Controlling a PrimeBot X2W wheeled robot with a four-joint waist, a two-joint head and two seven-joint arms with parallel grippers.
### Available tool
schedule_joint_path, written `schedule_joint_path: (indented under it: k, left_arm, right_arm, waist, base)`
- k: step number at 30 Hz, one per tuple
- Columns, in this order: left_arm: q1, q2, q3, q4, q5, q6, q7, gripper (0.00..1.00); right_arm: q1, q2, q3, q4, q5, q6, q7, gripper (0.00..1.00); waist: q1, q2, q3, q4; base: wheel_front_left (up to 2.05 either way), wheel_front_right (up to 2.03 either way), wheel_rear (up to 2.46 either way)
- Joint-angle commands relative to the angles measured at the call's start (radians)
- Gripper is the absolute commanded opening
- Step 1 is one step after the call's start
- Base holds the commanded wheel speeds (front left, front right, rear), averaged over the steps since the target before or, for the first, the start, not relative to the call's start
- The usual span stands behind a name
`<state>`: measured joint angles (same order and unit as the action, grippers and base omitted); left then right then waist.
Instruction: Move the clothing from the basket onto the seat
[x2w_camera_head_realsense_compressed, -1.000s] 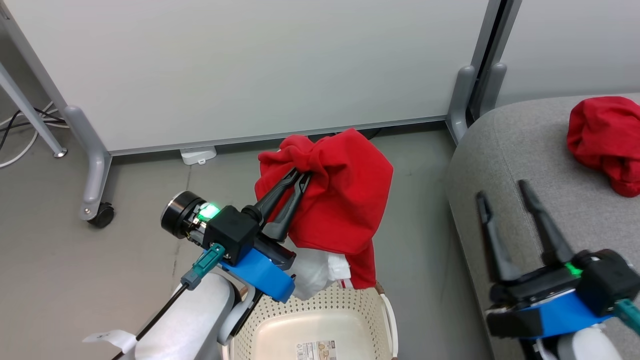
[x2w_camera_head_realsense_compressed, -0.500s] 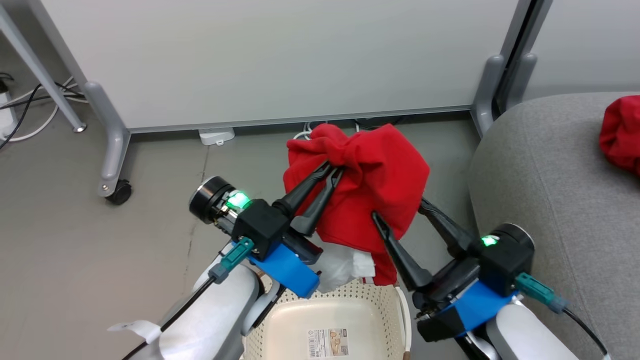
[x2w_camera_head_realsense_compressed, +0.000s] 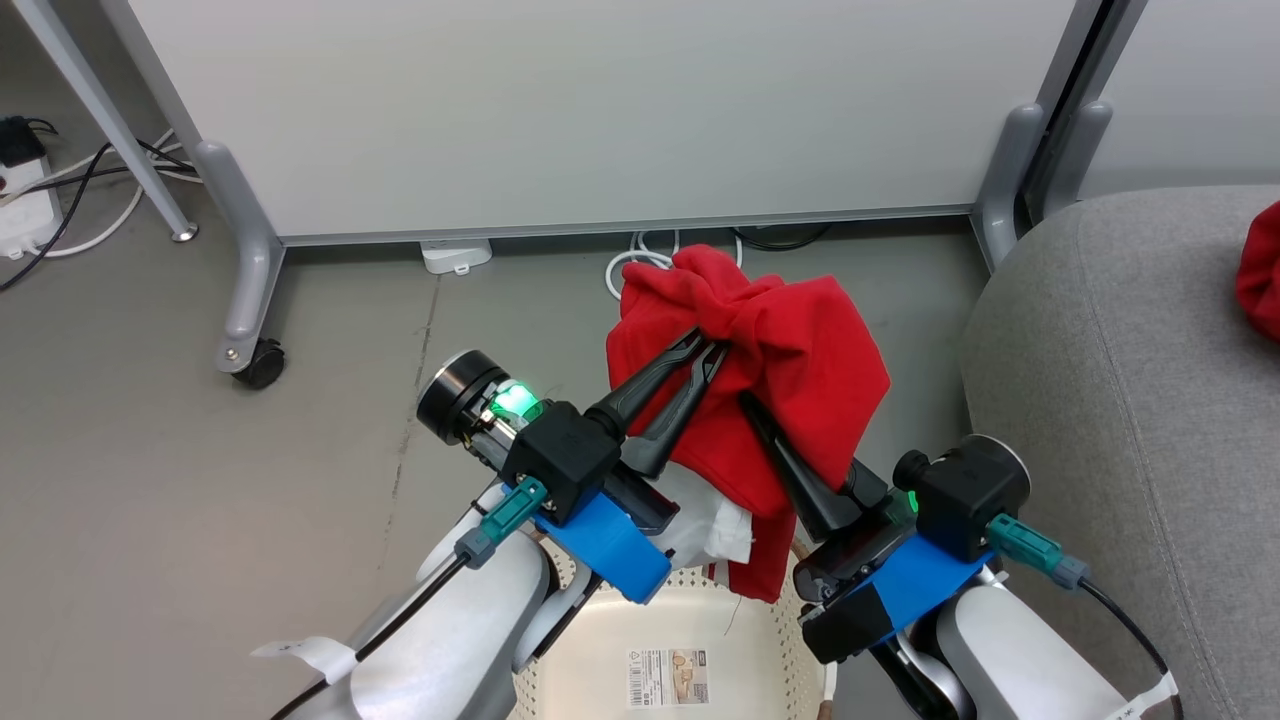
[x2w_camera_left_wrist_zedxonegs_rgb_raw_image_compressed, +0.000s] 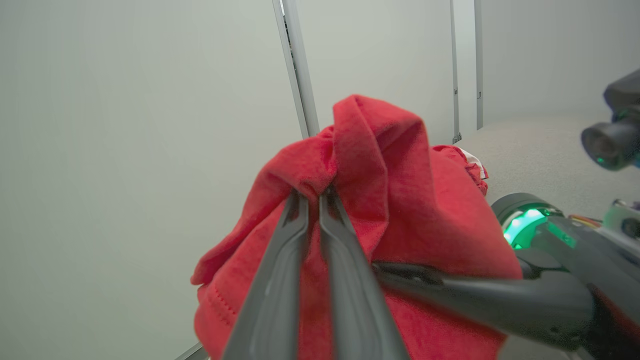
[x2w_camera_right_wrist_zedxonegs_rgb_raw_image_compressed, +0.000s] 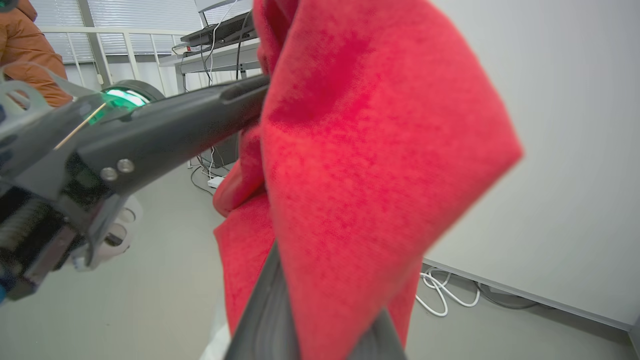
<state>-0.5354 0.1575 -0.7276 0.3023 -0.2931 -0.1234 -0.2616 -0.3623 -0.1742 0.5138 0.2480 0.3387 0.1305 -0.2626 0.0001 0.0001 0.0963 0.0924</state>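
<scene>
Left gripper (x2w_camera_head_realsense_compressed: 706, 347) first: closed tight on a bunched fold near the top of the red-and-white garment (x2w_camera_head_realsense_compressed: 800, 360), fingers all but touching, cloth gathered into a knot at the tips. Reaching toward 1 o'clock from the lower middle of the head view.

Right gripper (x2w_camera_head_realsense_compressed: 760, 408): also closed, slanting toward 11 o'clock. One dark finger lying on the front of the same garment, the other tucked out of sight behind the cloth. From its own wrist camera, red fabric draped over and between both fingers.

Held by both, then, and hanging in the air above the basket (x2w_camera_head_realsense_compressed: 690, 588). Mostly red on the outside, with a white part (x2w_camera_head_realsense_compressed: 715, 520) dangling at 6 o'clock, partly behind the left gripper's blue housing. Lowest red tail down at the basket's far rim; touching or not, impossible to tell.

Basket at 6 o'clock, cut off by the bottom edge. On its floor, a printed label (x2w_camera_head_realsense_compressed: 667, 677).

At 3 o'clock, the grey sofa (x2w_camera_head_realsense_compressed: 1100, 400), well apart from the held garment. On its seat, at the very right edge, a plain red garment (x2w_camera_head_realsense_compressed: 1262, 270), cut off by the frame.

At 12 o'clock, a pale partition panel (x2w_camera_head_realsense_compressed: 600, 110) on grey legs, with a white cable (x2w_camera_head_realsense_compressed: 640, 262) coiled on the floor at its foot. At 9 o'clock, a black caster (x2w_camera_head_realsense_compressed: 260, 362).
</scene>
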Motion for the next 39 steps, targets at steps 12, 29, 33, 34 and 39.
schedule_joint_path:
  k: [12, 29, 33, 34, 39]
  left_arm:
    - [-0.012, 0.003, 0.000, 0.010, 0.008, -0.008, -0.005, 0.00]
    - [0.016, 0.002, 0.020, 0.005, 0.012, -0.007, -0.005, 1.00]
    - [0.026, 0.005, 0.022, 0.003, 0.018, -0.007, -0.005, 1.00]
    - [0.028, 0.005, 0.020, 0.001, 0.019, -0.007, -0.005, 1.00]
    - [0.041, 0.012, 0.008, -0.004, 0.028, -0.007, -0.005, 1.00]
  right_arm:
    - [0.014, -0.002, -0.011, -0.010, -0.002, 0.000, -0.003, 0.00]
    - [0.024, -0.008, -0.055, -0.023, -0.011, 0.000, -0.004, 0.00]
    - [0.036, -0.011, -0.104, -0.031, -0.020, 0.000, -0.004, 0.00]
    - [0.042, -0.015, -0.122, -0.034, -0.025, 0.000, -0.004, 0.00]
    - [0.074, -0.024, -0.215, -0.063, -0.041, 0.000, -0.004, 0.00]
  waist:
    - [-0.0001, -0.0001, 0.004, -0.011]
    - [-0.0001, -0.0001, 0.004, -0.031]
    - [-0.0001, -0.0001, 0.010, -0.061]
    - [-0.0001, -0.0001, 0.013, -0.071]
    - [-0.0001, -0.0001, 0.038, -0.161]
  base:
    - [0.00, 0.00, 0.00]
    - [0.00, 0.00, 0.00]
    - [0.00, 0.00, 0.00]
    - [0.00, 0.00, 0.00]
    - [0.00, 0.00, 0.00]
